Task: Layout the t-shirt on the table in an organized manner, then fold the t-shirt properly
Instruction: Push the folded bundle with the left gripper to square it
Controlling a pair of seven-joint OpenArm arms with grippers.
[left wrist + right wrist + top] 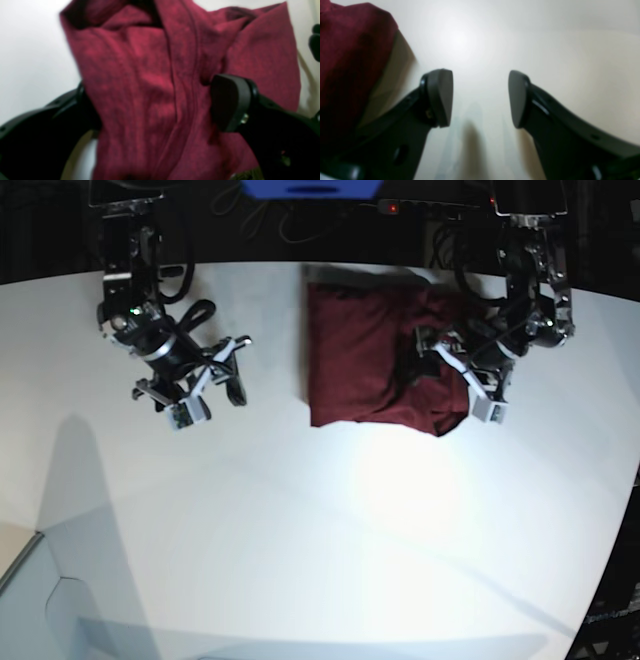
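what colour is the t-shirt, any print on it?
Dark maroon t-shirt, plain, no print visible. Base view shows it best.

The t-shirt (155, 95) is soft maroon cloth, matt and faintly heathered, creased into loose folds with a stitched seam running down it. The table (300, 530) is smooth and white with a slight sheen — a bright glare patch sits on it. The left gripper (160, 105) and right gripper (480, 97) look like matt black plastic — their pads (442, 97) smooth and dull.
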